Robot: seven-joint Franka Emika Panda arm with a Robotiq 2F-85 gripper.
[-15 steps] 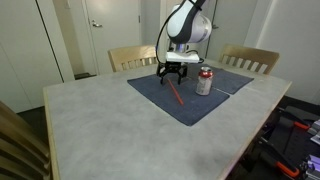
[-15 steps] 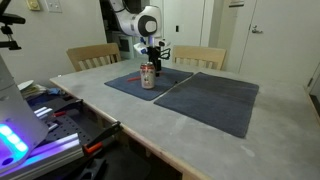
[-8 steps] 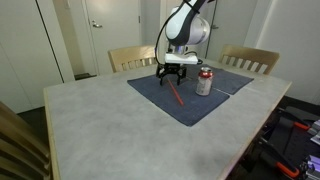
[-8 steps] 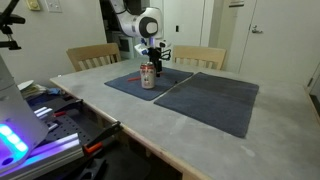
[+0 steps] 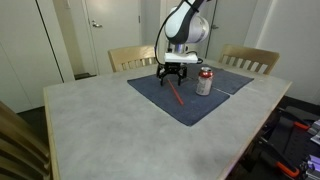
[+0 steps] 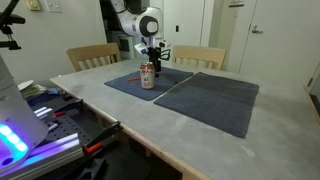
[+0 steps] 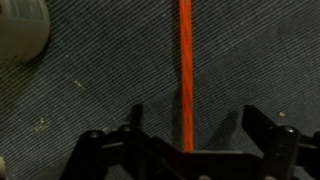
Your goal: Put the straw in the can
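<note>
Robot end effector [image 5: 172, 73] hangs spread open over a red straw [image 7: 185, 60] lying flat on a dark mat [image 5: 195, 108], near the can [image 5: 204, 82]. Best lowered straight, straw centred between the fingers [image 7: 135, 114], before closing.

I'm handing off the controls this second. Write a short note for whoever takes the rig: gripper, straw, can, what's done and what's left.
Gripper: open, low over the dark blue mat. Its fingers straddle the thin straight red plastic straw but are not closed on it.
Straw: lying flat on the mat, one end between the fingers.
Small silver metal drink can with a red band: upright on the same mat, beside the gripper and apart from the straw.
Done: gripper lined up over the straw.
Left: close on the straw, lift it, stand it upright and lower it into the can. The can's opening is too small to make out.
</note>
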